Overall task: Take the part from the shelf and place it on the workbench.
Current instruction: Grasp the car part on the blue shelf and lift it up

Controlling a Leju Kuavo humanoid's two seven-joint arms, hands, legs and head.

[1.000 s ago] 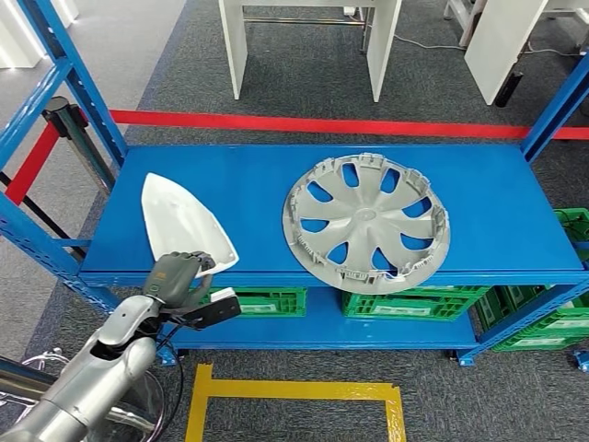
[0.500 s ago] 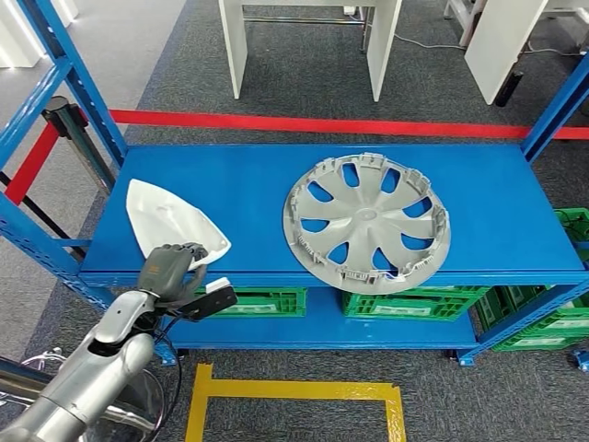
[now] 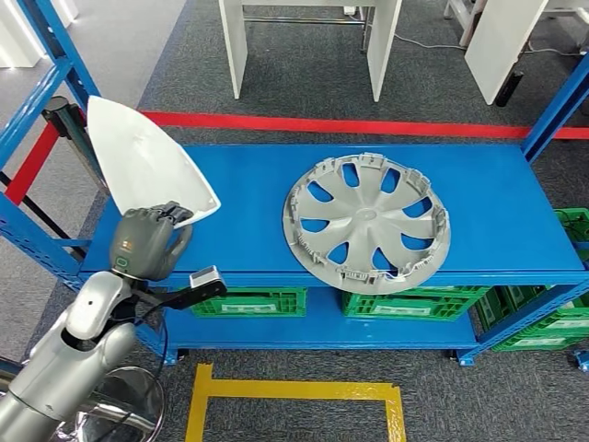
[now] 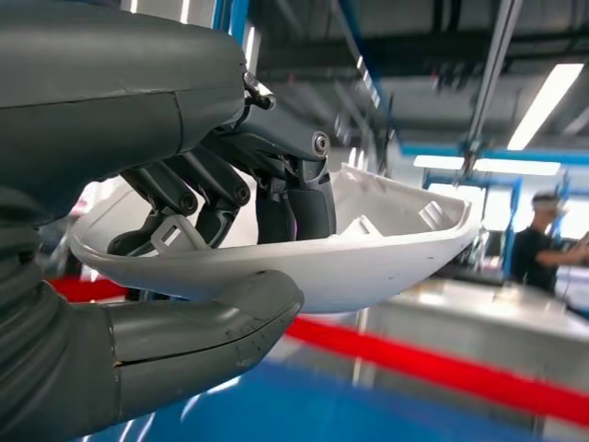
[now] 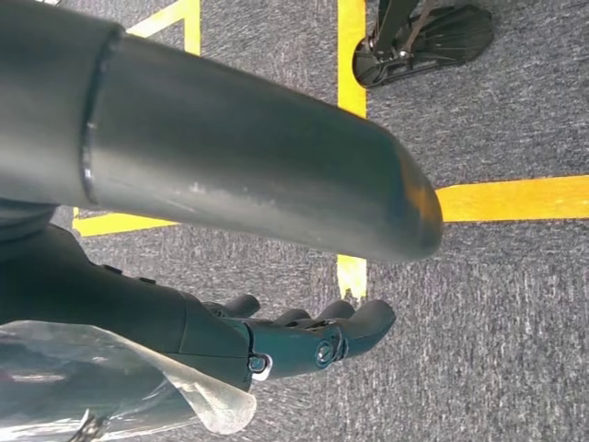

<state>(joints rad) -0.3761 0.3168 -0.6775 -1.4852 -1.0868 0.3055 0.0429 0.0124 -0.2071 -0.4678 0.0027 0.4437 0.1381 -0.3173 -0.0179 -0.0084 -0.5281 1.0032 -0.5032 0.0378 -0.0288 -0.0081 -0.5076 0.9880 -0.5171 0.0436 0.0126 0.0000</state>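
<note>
Part: a white shell-shaped part (image 3: 143, 161) is seen raised clear of the blue shelf (image 3: 250, 198), at upper left of the head view, tilted upward.
Handling: judged light, thin-walled and stiff; the smooth outer skin is likely slippery, so the rim is the place to be gripped.
Left hand: the left hand (image 3: 143, 244) is closed on the near edge, thumb beneath, fingers (image 4: 295, 207) inside the hollow.
Right hand: the right hand (image 5: 306, 336) is shown hanging over the carpet, fingers loosely extended, nothing held.
Surroundings: a grey wheel cover (image 3: 366, 222) lies mid-shelf, well apart; the blue upright (image 3: 66, 69) stands close behind the part and could be struck.
</note>
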